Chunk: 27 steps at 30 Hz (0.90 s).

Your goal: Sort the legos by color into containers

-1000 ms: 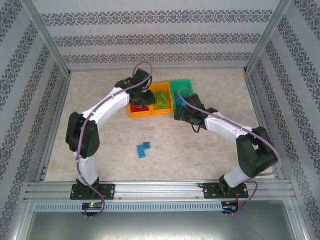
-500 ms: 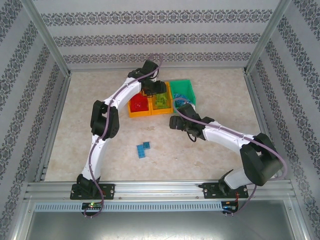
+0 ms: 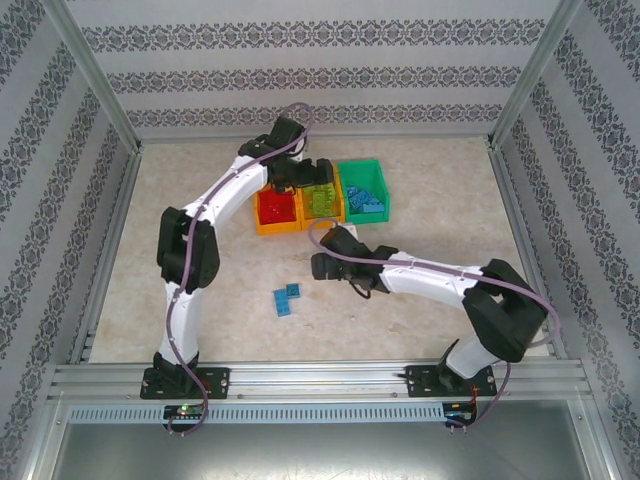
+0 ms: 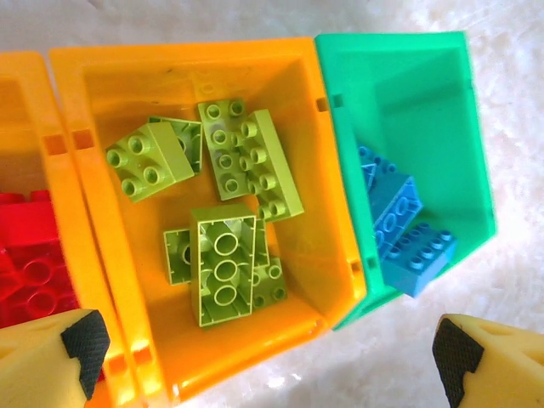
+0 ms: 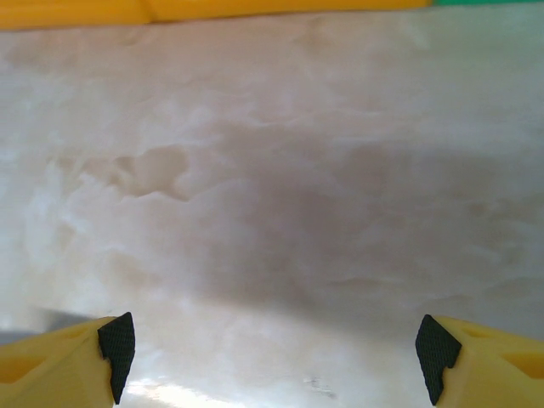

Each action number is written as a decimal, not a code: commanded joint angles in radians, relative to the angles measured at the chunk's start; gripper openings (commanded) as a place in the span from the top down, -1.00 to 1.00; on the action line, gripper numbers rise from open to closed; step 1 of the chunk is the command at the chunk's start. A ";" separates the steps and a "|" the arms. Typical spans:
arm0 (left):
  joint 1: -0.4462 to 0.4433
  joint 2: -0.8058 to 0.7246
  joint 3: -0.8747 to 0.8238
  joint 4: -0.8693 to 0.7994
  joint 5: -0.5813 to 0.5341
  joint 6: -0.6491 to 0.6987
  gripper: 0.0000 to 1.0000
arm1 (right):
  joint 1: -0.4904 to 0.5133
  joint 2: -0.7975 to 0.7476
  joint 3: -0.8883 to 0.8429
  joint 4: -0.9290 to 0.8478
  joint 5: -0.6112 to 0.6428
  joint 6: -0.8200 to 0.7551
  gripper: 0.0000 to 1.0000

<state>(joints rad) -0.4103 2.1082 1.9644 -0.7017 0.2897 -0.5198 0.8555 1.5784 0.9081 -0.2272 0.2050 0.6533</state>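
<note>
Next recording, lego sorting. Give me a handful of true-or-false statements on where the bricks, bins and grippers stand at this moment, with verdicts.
1. The lime green bricks lie in the middle orange bin. True.
2. The green bin holds red bricks. False: it holds blue bricks.
3. Two loose blue bricks lie on the table, outside the bins. True.
4. The right gripper is shut on a brick. False: it is open over bare table, with nothing between its fingers.
5. The left gripper is open above the bins. True.
</note>
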 commanded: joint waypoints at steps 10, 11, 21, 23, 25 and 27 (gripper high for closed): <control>0.041 -0.333 -0.431 0.180 -0.094 -0.046 -0.99 | 0.139 0.150 0.141 -0.020 -0.086 0.011 -0.75; 0.047 -0.349 -0.464 0.187 -0.092 -0.049 -0.99 | 0.146 0.155 0.145 -0.025 -0.090 0.009 -0.75; 0.075 -0.456 -0.646 0.199 -0.095 -0.060 -0.99 | 0.162 0.215 0.166 -0.102 -0.082 0.019 -0.70; 0.076 -0.466 -0.657 0.200 -0.098 -0.061 -0.99 | 0.162 0.225 0.167 -0.121 -0.070 0.023 -0.69; 0.077 -0.471 -0.665 0.197 -0.101 -0.062 -0.99 | 0.159 0.231 0.166 -0.143 -0.051 0.028 -0.68; 0.077 -0.474 -0.669 0.194 -0.102 -0.063 -0.99 | 0.152 0.227 0.158 -0.159 -0.036 0.033 -0.67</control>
<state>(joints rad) -0.3447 1.6653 1.3125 -0.5369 0.2050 -0.5694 1.0103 1.7924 1.0584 -0.3119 0.1238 0.6662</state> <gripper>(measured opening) 0.994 0.839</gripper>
